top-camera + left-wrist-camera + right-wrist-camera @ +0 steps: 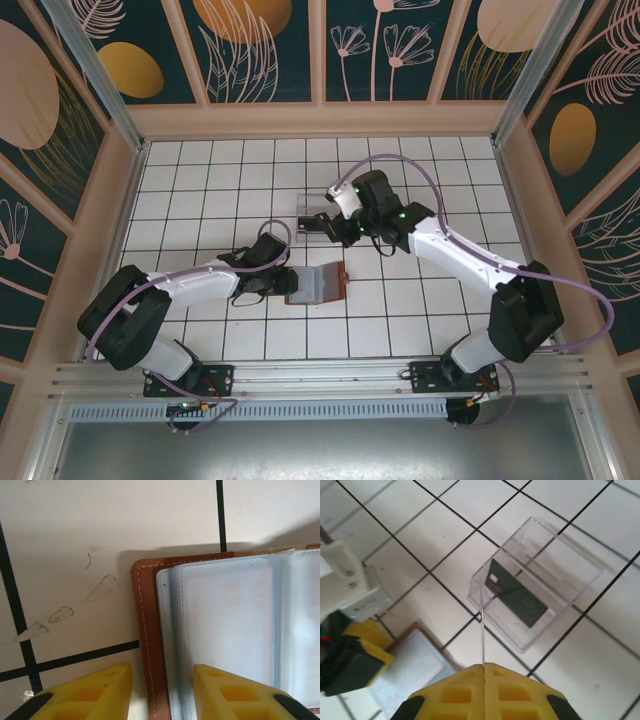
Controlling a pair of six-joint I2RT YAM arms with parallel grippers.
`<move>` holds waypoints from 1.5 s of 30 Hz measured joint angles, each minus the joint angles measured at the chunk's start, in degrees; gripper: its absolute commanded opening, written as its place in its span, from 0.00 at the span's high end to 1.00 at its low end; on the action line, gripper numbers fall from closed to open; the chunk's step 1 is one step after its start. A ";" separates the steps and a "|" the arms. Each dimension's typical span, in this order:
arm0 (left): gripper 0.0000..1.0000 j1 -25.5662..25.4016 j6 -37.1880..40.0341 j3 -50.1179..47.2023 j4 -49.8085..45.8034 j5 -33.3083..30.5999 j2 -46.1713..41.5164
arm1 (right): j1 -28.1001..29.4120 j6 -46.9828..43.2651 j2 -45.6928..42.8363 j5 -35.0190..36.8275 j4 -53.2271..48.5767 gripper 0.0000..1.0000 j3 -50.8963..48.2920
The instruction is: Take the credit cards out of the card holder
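Now, right gripper (484, 666): clenched on a card (482, 630) (edge-on), tray (580, 565) just ahead.
Left gripper (160, 674): jaws parted, straddling the card holder (150, 610) edge.
Risk: card tips against the tray wall on release, landing outside.

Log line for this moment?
left gripper: astride holder edge | right gripper: shut on card by tray | dark card: in tray
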 measured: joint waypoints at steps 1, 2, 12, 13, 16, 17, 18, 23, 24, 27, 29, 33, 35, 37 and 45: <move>0.63 0.00 0.00 0.00 0.02 0.00 0.00 | 0.00 -3.32 1.40 0.79 -0.96 1.00 1.68; 0.63 0.00 0.00 0.00 0.04 0.04 0.00 | 0.00 -6.69 2.86 1.27 -1.97 1.00 3.45; 0.63 0.00 0.02 0.00 0.20 0.61 0.09 | -1.77 -30.91 15.43 -0.59 -13.99 1.00 19.69; 0.63 0.00 0.02 0.00 0.20 0.61 0.09 | -1.88 -32.61 16.76 -1.03 -15.34 1.00 21.40; 0.63 0.00 0.02 0.00 0.20 0.61 0.13 | -2.10 -36.70 21.07 -2.23 -19.67 1.00 26.99; 0.63 0.00 0.00 0.00 0.20 0.61 0.13 | -2.14 -37.86 22.71 -2.60 -21.05 1.00 29.11; 0.63 0.00 0.00 0.00 0.20 0.61 0.13 | -2.14 -38.86 24.28 -2.91 -22.38 1.00 31.15; 0.62 0.00 0.00 0.00 0.17 0.44 0.13 | -2.16 -42.42 32.06 -4.66 -29.09 1.00 41.48; 0.62 0.00 0.00 0.00 0.17 0.42 0.13 | -2.19 -42.80 33.07 -4.90 -30.14 1.00 42.82; 0.62 0.00 -0.04 0.00 0.15 0.37 0.13 | -2.19 -43.80 36.15 -5.25 -33.09 1.00 46.38; 0.62 0.00 -0.04 0.00 0.15 0.37 0.13 | -2.19 -43.98 37.57 -5.18 -34.53 1.00 47.80; 0.62 0.00 -0.04 0.00 0.13 0.26 0.07 | -2.19 -44.35 40.35 -5.18 -36.74 1.00 50.12; 0.62 0.00 -0.04 0.00 0.13 0.17 0.04 | -2.19 -44.65 41.48 -5.18 -37.77 1.00 50.90; 0.62 0.00 -0.04 0.00 0.13 0.17 0.04 | -2.19 -44.87 42.53 -5.27 -38.60 1.00 51.54; 0.61 0.00 -0.11 0.00 -0.02 -0.07 -0.09 | -2.19 -44.96 44.87 -6.01 -39.98 0.89 51.95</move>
